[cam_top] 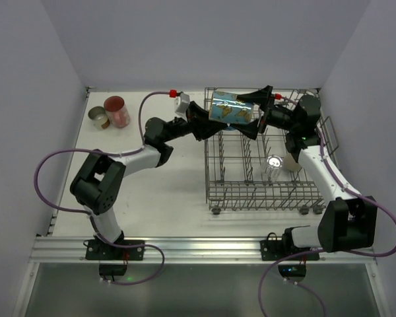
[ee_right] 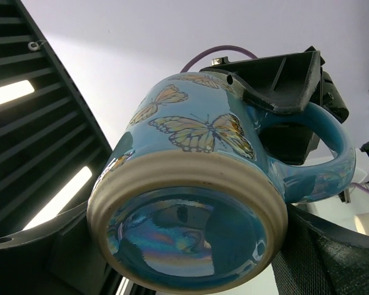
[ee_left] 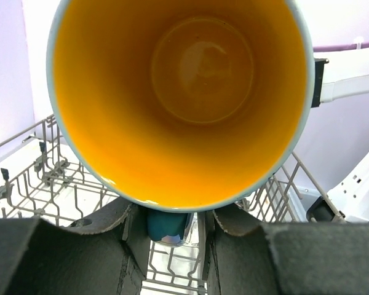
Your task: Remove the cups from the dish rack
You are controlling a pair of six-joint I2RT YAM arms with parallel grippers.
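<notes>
The blue butterfly mug (cam_top: 228, 109) hangs on its side in the air above the far left corner of the grey wire dish rack (cam_top: 264, 193). My right gripper (cam_top: 252, 113) is shut around its base, which fills the right wrist view (ee_right: 190, 233). My left gripper (cam_top: 201, 123) is at the mouth end. In the left wrist view its fingers (ee_left: 98, 246) close on the teal handle (ee_left: 167, 226) under the yellow inside of the mug (ee_left: 184, 92). A clear glass tumbler (cam_top: 274, 165) stands in the rack.
A pink patterned mug (cam_top: 117, 111) and a tan cup (cam_top: 99, 117) stand on the table at the far left. The rack's wires (ee_left: 43, 175) lie below the mug. White walls close in the back and both sides.
</notes>
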